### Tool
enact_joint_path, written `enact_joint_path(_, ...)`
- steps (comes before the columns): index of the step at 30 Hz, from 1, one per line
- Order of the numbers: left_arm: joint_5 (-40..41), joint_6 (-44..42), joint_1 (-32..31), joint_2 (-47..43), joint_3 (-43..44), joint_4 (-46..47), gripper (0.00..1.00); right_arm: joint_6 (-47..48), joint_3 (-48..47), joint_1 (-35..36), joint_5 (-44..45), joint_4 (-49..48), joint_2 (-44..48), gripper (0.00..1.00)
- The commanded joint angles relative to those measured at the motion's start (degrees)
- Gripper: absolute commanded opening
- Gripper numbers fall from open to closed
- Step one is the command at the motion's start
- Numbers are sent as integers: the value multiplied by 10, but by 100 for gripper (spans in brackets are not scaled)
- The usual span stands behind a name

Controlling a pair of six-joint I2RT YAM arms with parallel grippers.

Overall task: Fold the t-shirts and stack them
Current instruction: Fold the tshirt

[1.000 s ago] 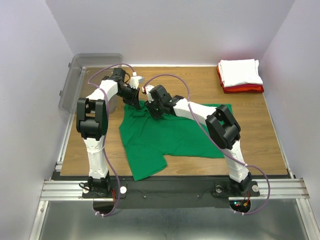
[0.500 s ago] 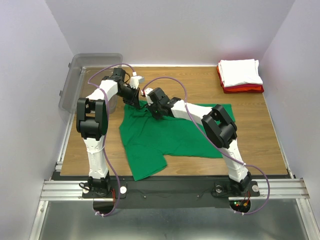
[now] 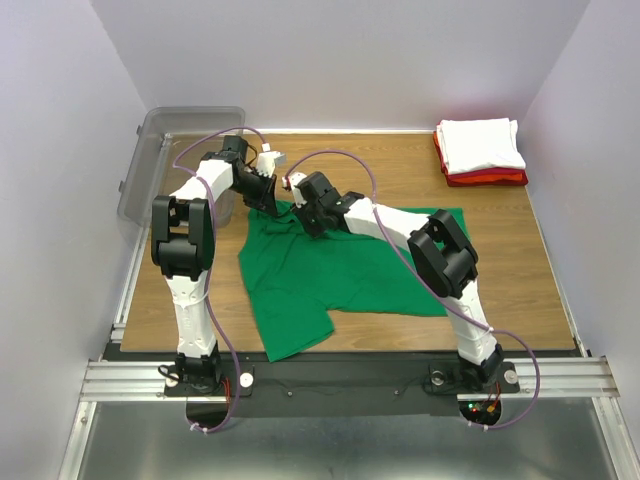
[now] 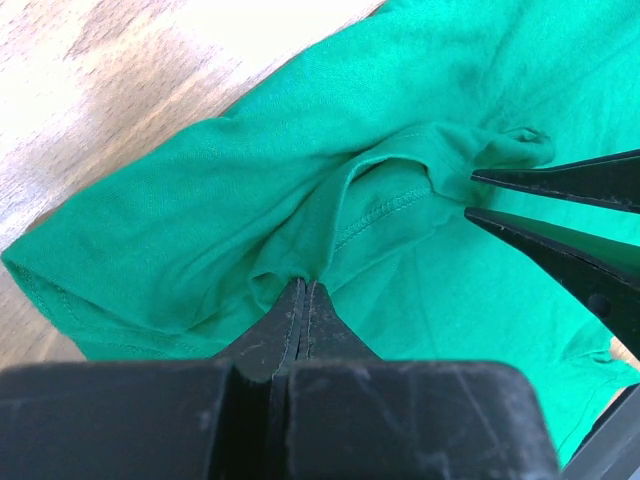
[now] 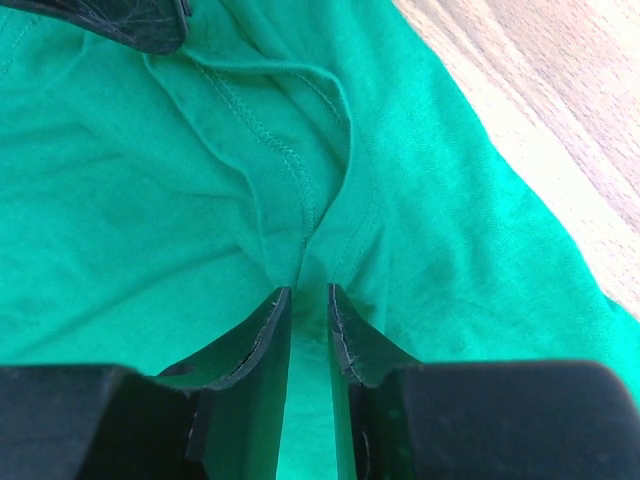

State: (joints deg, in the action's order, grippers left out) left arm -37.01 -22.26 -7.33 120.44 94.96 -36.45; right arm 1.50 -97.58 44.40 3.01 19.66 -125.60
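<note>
Cloth lies flat on the table: our green t-shirt points its neck toward ten o'clock and its hem toward three. The left gripper pinches a neckline fold. The right gripper, at its three o'clock, stands narrowly apart, and we cannot tell if it grips.

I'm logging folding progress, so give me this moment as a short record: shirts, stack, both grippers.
green t-shirt: folded in half lengthwise on the table
left gripper: fingers shut on a fold at the shirt's far edge
right gripper: fingers narrowly apart at a stitched fold beside it; grip unclear
stack: folded white t-shirt on folded red t-shirt, far right corner
plastic bin: far left edge
</note>
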Motion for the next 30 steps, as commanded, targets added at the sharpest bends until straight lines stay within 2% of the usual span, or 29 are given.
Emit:
enact_joint_path(1, -10, -9, 4, -25, 8, -5, 0, -5, -26, 5, -2, 5, 26, 27)
enact_joint_path(6, -10, -13, 4, -24, 10, -6, 0, -1, -32, 4, 0, 6, 23, 21)
enact_joint_path(12, -11, -14, 4, -21, 10, -7, 0, -7, -43, 4, -7, 11, 8, 32)
enact_joint_path(30, -10, -16, 4, -21, 4, -2, 0, -4, -53, 3, -6, 20, -26, 27)
